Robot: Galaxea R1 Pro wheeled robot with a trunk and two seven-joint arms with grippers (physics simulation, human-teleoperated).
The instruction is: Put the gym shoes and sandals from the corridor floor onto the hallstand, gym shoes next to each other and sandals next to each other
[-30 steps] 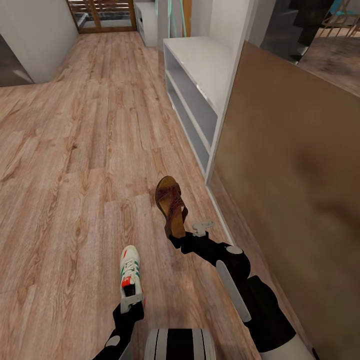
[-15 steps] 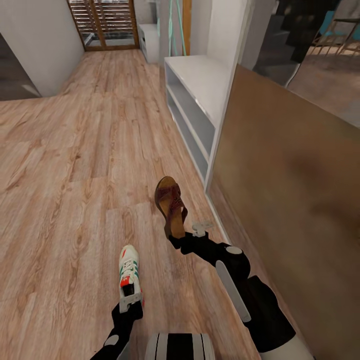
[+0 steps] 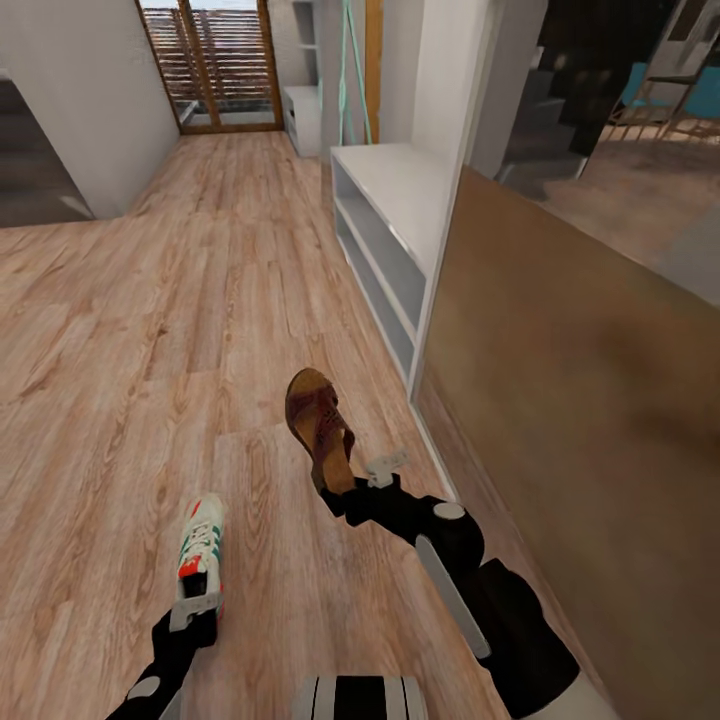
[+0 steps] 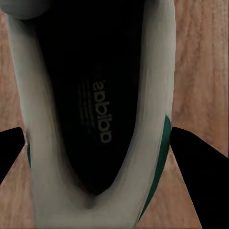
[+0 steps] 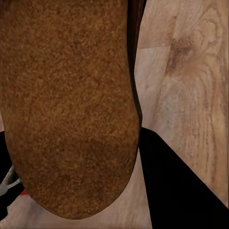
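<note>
Head view — wood-plank corridor floor (image 3: 150,330)

Light brown wood-plank floor (image 3: 150,330) runs from the foreground up to a slatted wooden door (image 3: 215,65) at twelve o'clock. A long white bench (image 3: 385,235) with two open shelves stands directly on the floor at one o'clock, along a white wall. Further back, a smaller white unit (image 3: 300,115) also sits on the floor near the door
</note>
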